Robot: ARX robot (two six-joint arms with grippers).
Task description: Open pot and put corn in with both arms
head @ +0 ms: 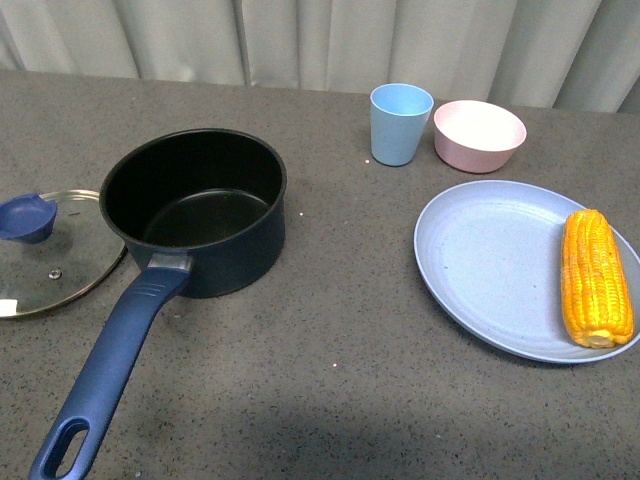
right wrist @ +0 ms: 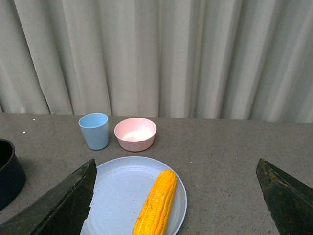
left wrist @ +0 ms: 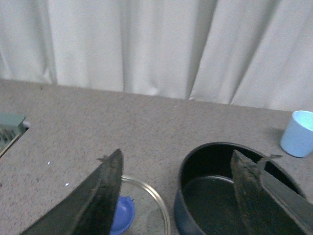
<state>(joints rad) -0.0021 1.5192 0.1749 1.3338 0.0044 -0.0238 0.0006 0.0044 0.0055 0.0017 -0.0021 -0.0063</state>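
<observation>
The navy-blue pot stands open at the left of the table, its long handle pointing toward me. Its glass lid with a blue knob lies flat on the table just left of it. The yellow corn lies on the right side of a pale blue plate. No arm shows in the front view. In the left wrist view my left gripper is open and empty above the lid and pot. In the right wrist view my right gripper is open and empty above the corn.
A light blue cup and a pink bowl stand at the back, behind the plate. Grey curtains hang behind the table's far edge. A grey-green object sits at the table edge in the left wrist view.
</observation>
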